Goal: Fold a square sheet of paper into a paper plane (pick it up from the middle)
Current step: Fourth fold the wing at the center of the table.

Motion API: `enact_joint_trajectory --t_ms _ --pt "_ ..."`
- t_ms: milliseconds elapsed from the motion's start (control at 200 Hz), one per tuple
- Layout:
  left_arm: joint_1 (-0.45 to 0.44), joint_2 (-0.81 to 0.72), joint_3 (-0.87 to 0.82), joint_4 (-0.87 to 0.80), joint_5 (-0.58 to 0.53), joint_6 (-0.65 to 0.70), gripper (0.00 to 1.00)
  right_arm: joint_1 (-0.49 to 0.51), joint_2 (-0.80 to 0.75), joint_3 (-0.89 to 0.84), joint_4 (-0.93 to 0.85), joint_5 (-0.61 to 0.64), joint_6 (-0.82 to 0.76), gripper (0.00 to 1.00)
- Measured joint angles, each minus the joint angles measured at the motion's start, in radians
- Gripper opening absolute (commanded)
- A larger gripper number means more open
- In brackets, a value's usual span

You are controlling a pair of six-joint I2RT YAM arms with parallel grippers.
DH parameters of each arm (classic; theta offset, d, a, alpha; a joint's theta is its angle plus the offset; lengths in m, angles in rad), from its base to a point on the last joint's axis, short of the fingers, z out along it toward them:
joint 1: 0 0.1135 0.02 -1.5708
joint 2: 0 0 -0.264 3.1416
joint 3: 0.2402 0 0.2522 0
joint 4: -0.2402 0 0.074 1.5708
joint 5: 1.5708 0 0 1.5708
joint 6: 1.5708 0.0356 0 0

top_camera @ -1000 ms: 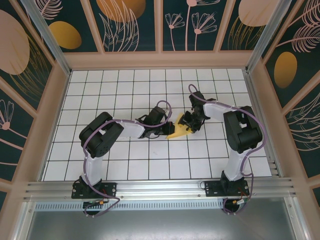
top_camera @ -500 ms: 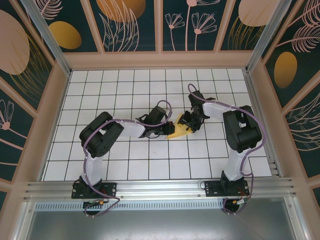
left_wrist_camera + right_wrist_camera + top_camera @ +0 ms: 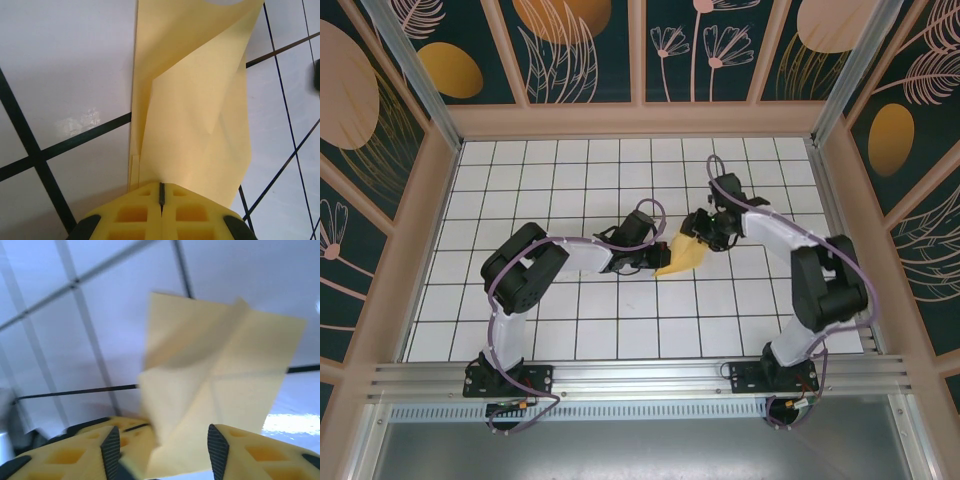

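- Top external view: both arms meet mid-table over the thin, creased yellow-orange square sheet of paper [image 3: 682, 257]. The left gripper [image 3: 657, 263] is at one end and the right gripper [image 3: 700, 232] at the other, so the sheet spans the gap between them.
- Step in hand, my read: mid-fold, with one end anchored and the other end's flap about to be taken and turned over.
- Doing it well:
  - The left clamp should stay firm and motionless so the creases already made don't slip.
  - The right jaws should close only on the layer to be moved, not on the whole stack.
  - Carry the flap over in an arc and line up the edges before pressing the crease.
  - Don't pull the grippers apart, since thin paper will likely tear or slide out of the pinch.
- Left wrist view: the left gripper [image 3: 161, 192] has its jaws fully together. The paper [image 3: 200, 125] comes straight out of the seam between them and fans away ahead of the fingertips, so it is pinched.
- In that view the lower layer seems to lie on the white table with black grid lines [image 3: 75, 65], and the upper flap rises off it.
- Right wrist view (blurred): the right gripper [image 3: 164, 452] has its jaws roughly halfway apart. The paper's near edge [image 3: 215, 375] sits in the gap between the black-ribbed fingertips [image 3: 111, 446].
- I can't tell whether either pad touches the paper, and no grip is evident.
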Motion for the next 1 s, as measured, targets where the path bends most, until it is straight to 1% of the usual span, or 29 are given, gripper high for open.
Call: enact_joint_trajectory --t_ms 45,105,145,205,265,410,691,1001 --pt "0.000 0.000 0.000 -0.001 -0.001 0.000 0.00 -0.005 -0.042 -0.034 0.047 -0.025 -0.015 0.40" --pt "0.000 0.000 0.002 -0.004 -0.003 0.000 0.00 -0.010 -0.066 -0.072 0.099 -0.064 -0.039 0.24" --pt "0.000 0.000 0.003 -0.007 -0.004 0.000 0.00 -0.011 -0.063 -0.095 0.133 -0.092 -0.039 0.15" --pt "0.000 0.000 0.005 -0.010 -0.005 0.000 0.00 -0.010 -0.043 -0.124 0.167 -0.132 -0.058 0.08" --pt "-0.001 0.001 0.006 -0.011 -0.006 0.000 0.00 -0.010 -0.014 -0.142 0.194 -0.165 -0.065 0.03" --pt "-0.001 0.001 0.006 -0.011 -0.010 0.000 0.00 -0.010 0.054 -0.159 0.234 -0.221 -0.077 0.00" --pt "-0.002 0.002 0.012 -0.021 -0.018 -0.001 0.00 -0.007 0.112 -0.164 0.276 -0.288 -0.107 0.00" --pt "-0.004 0.003 0.022 -0.039 -0.026 -0.001 0.00 -0.004 0.174 -0.163 0.278 -0.278 -0.119 0.00"
